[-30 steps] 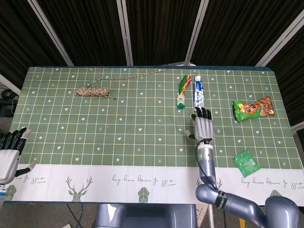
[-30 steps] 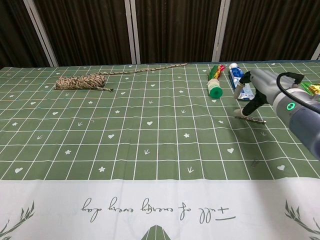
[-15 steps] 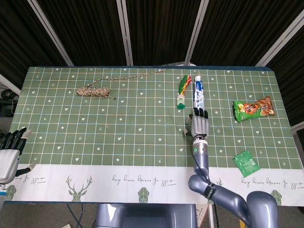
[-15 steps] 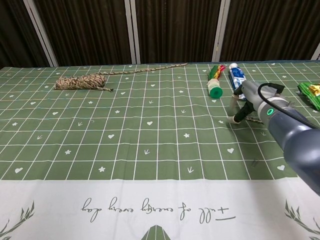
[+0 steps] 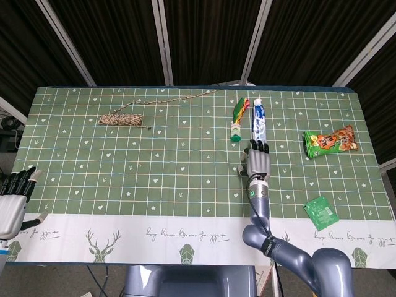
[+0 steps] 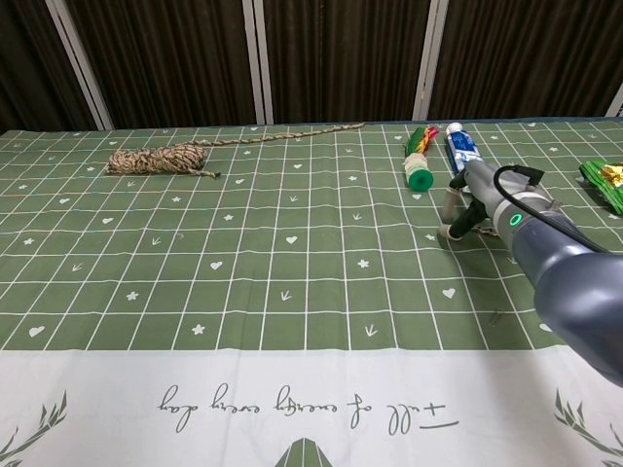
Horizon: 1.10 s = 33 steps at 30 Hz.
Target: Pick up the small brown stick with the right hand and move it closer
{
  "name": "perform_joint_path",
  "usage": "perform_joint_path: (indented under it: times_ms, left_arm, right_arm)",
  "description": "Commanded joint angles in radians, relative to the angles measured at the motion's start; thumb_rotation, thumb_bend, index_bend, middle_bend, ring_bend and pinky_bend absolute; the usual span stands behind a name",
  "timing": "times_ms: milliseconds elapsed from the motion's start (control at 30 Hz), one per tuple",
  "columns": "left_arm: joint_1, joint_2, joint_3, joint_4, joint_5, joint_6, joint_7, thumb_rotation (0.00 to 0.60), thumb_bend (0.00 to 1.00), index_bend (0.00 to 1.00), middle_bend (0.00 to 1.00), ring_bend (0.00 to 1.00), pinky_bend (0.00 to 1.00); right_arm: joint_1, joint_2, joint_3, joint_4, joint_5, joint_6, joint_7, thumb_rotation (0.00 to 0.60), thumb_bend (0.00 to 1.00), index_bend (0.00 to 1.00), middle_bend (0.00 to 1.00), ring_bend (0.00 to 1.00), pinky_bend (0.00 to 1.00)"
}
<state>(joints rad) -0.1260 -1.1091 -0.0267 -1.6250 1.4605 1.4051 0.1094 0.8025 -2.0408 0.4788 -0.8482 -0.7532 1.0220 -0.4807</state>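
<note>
My right hand hovers low over the green gridded tablecloth, just in front of the toothpaste tube. From above its fingers are stretched out and apart, the thumb off to the side. In the chest view the right hand reaches forward, nearly level, fingertips at the cloth. The small brown stick is hidden under this hand and arm from above, but partly shows in the chest view. I see nothing held. My left hand sits at the table's near left edge, fingers apart and empty.
A green bottle lies beside the toothpaste tube. A ball of twine with a long loose strand lies far left. An orange-green snack bag and a small green packet lie to the right.
My right hand has shifted left and slightly away, coming over the spot where the stick lay in plain sight a second ago. The left hand has hardly moved.
</note>
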Motion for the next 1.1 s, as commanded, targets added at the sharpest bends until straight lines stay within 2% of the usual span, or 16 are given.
perform_joint_path:
  times_ms: [33, 1100]
  left_arm:
    - [0.0, 0.0, 0.0, -0.001, 0.0, -0.001, -0.002, 0.6, 0.16, 0.0, 0.0, 0.0, 0.0]
    - [-0.002, 0.001, 0.001, -0.002, 0.002, -0.002, -0.023, 0.6, 0.15, 0.0, 0.0, 0.0, 0.0]
  right_arm:
    - [0.001, -0.001, 0.004, 0.004, 0.003, 0.0, -0.001, 0.6, 0.25, 0.5, 0.1, 0.0, 0.0]
    - [-0.011, 0.022, 0.008, -0.041, 0.074, 0.003, -0.093, 0.6, 0.3, 0.51, 0.1, 0.0, 0.0]
